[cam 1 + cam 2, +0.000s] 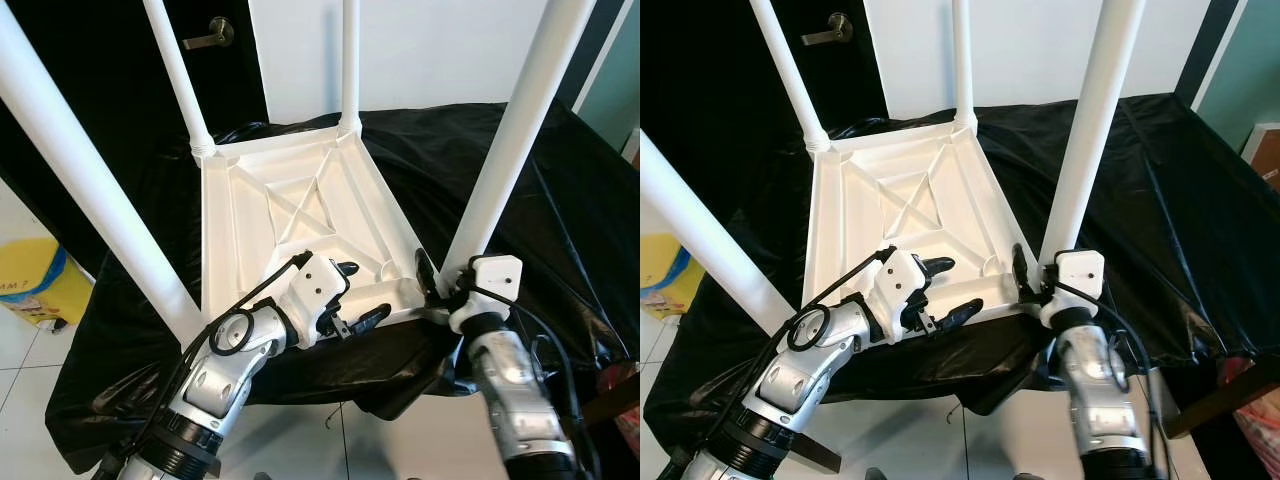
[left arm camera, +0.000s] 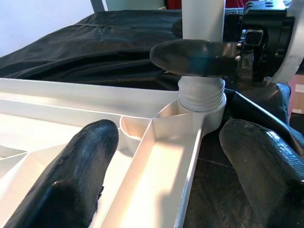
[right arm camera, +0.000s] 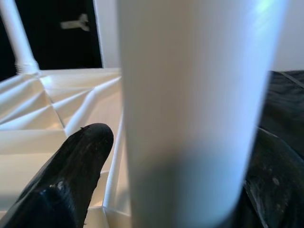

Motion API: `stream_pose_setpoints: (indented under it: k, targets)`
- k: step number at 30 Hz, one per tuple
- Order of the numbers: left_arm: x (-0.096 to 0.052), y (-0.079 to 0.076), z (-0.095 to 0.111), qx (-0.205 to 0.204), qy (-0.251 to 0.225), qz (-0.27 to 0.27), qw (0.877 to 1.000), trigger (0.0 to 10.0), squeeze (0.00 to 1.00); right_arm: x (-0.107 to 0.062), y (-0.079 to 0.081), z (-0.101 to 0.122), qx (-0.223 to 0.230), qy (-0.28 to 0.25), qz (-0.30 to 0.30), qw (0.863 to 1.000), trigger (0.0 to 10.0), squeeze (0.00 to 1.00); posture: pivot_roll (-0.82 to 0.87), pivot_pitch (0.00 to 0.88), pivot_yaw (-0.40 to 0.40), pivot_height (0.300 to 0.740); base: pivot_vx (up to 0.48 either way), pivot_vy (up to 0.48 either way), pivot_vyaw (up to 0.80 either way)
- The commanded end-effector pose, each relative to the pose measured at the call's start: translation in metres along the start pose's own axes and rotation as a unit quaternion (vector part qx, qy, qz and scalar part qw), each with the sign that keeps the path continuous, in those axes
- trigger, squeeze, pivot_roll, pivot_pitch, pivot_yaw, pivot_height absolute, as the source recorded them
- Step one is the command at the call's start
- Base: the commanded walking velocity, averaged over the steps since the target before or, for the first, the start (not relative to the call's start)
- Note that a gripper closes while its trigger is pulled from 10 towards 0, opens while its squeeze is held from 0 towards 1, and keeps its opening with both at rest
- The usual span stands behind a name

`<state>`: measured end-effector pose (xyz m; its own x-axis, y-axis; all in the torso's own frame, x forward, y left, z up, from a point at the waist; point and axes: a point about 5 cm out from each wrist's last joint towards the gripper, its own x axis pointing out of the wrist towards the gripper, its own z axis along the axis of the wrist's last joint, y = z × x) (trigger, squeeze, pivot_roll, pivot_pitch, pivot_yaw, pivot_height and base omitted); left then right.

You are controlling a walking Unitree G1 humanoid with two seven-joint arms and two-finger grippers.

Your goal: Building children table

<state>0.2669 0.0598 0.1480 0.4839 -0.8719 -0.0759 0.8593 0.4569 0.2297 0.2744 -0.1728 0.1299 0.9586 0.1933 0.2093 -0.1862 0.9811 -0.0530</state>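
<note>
The white children's table (image 1: 300, 215) lies upside down on a black plastic sheet (image 1: 480, 150) draped over the worktop, its ribbed underside facing up with a crossed brace moulded in the middle. Four white legs rise from its corners: the near-right leg (image 1: 515, 130), the near-left leg (image 1: 85, 180), the far-left leg (image 1: 180, 75) and the far-right leg (image 1: 350, 60). The right end effector (image 1: 440, 280) is at the foot of the near-right leg, just above its threaded socket, with one black finger (image 3: 71, 175) on the tabletop side of the leg and the other on the sheet side; the fingers lie close against the leg on both sides, gripping it. The left end effector (image 1: 352, 296) sits at the table's near edge, between the two near legs, its fingers spread wide: one finger (image 2: 76, 171) rests over the ribbed underside and the other hangs outside the rim above the black sheet, so the rim runs through the gap between them and nothing is gripped. In the left wrist view the near-right socket (image 2: 202, 102) stands straight ahead, with the right end effector's finger wrapped across the leg above it. Behind the worktop is a dark door with a lever handle (image 1: 210, 38) beside a white wall, and a yellow bin (image 1: 35, 280) stands on the pale tiled floor (image 1: 20, 360) to the robot's left.
</note>
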Motion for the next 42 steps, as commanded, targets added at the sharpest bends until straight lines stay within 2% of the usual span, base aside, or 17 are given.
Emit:
stream_pose_setpoints:
  k: [1,2,6,8,10,16,17,18,19,20,21,29,30,31,32,36,42]
  targets:
    - [-0.001,0.005,-0.001,0.002,0.000,0.025,1.000,10.0,0.00,0.003,-0.002,0.003,0.010,-0.002,0.041,0.999,10.0,0.00,-0.10,0.000,0.046,0.740,0.000,0.000,0.00]
    - [-0.001,0.005,-0.001,0.002,0.000,0.025,1.000,10.0,0.00,0.003,-0.002,0.003,0.010,-0.002,0.041,0.999,10.0,0.00,-0.10,0.000,0.046,0.740,0.000,0.000,0.00]
    - [0.000,0.007,0.000,-0.011,-0.007,0.017,1.000,10.0,0.00,0.006,-0.006,0.002,0.007,0.008,0.101,0.995,10.0,0.00,-0.10,0.000,0.055,0.740,0.000,0.000,0.00]
    - [0.001,0.008,0.001,-0.017,-0.008,0.011,1.000,10.0,0.00,0.012,-0.011,0.001,-0.014,0.019,0.135,0.991,10.0,0.00,-0.10,0.000,0.061,0.740,0.000,0.000,0.00]
    - [0.001,0.008,0.001,-0.017,-0.008,0.011,1.000,10.0,0.00,0.012,-0.011,0.001,-0.014,0.019,0.135,0.991,10.0,0.00,-0.10,0.000,0.061,0.740,0.000,0.000,0.00]
    - [0.004,0.008,0.002,-0.009,-0.009,0.007,1.000,10.0,0.00,0.020,-0.016,-0.002,-0.035,0.038,0.187,0.981,10.0,0.00,-0.10,0.000,0.061,0.740,0.000,0.000,0.00]
    - [0.004,0.008,0.002,-0.008,-0.009,0.006,1.000,10.0,0.00,0.021,-0.018,-0.003,-0.039,0.041,0.193,0.980,4.7,0.00,-0.10,0.000,0.056,0.740,0.000,0.000,0.00]
    - [0.004,0.008,0.002,-0.008,-0.009,0.006,1.000,10.0,0.00,0.021,-0.018,-0.003,-0.039,0.041,0.193,0.980,4.7,0.00,-0.10,0.000,0.056,0.740,0.000,0.000,0.00]
    - [0.004,0.008,0.002,-0.009,-0.009,0.006,1.000,10.0,0.00,0.020,-0.019,-0.004,-0.043,0.044,0.196,0.979,0.9,0.00,-0.10,0.000,0.056,0.740,0.000,0.000,0.00]
    - [0.004,0.008,0.002,-0.009,-0.009,0.006,1.000,10.0,0.00,0.020,-0.019,-0.004,-0.043,0.044,0.196,0.979,0.9,0.00,-0.10,0.000,0.056,0.740,0.000,0.000,0.00]
    - [0.004,0.008,0.002,-0.012,-0.009,0.007,1.000,10.0,0.00,0.019,-0.020,-0.005,-0.047,0.047,0.197,0.978,0.0,0.00,-0.09,0.000,0.054,0.740,0.000,0.000,0.00]
    - [0.004,0.007,0.001,-0.013,-0.008,0.006,1.000,10.0,0.00,0.017,-0.024,-0.008,-0.051,0.053,0.201,0.977,0.0,0.00,-0.09,0.000,0.054,0.740,0.000,0.000,0.00]
    - [0.004,0.006,0.000,-0.013,-0.007,0.004,1.000,10.0,0.00,0.016,-0.024,-0.009,-0.048,0.054,0.196,0.978,1.6,0.00,-0.10,0.000,0.056,0.740,0.000,0.000,0.00]
    - [0.004,0.006,0.000,-0.013,-0.007,0.004,1.000,10.0,0.00,0.016,-0.024,-0.009,-0.048,0.054,0.196,0.978,1.6,0.00,-0.10,0.000,0.056,0.740,0.000,0.000,0.00]
    - [0.004,0.005,0.000,-0.012,-0.007,0.003,1.000,10.0,0.00,0.015,-0.025,-0.010,-0.044,0.054,0.188,0.980,10.0,0.00,-0.10,0.000,0.054,0.740,0.000,0.000,0.00]
    - [0.003,0.003,0.000,-0.011,-0.008,0.000,1.000,10.0,0.00,0.012,-0.024,-0.010,-0.039,0.050,0.167,0.984,10.0,0.00,-0.10,0.000,0.049,0.740,0.000,0.000,0.00]
    - [0.003,0.000,0.000,-0.012,-0.008,-0.002,1.000,10.0,0.00,0.010,-0.021,-0.012,-0.025,0.044,0.090,0.995,10.0,0.00,-0.09,0.000,0.042,0.740,0.000,0.000,0.00]
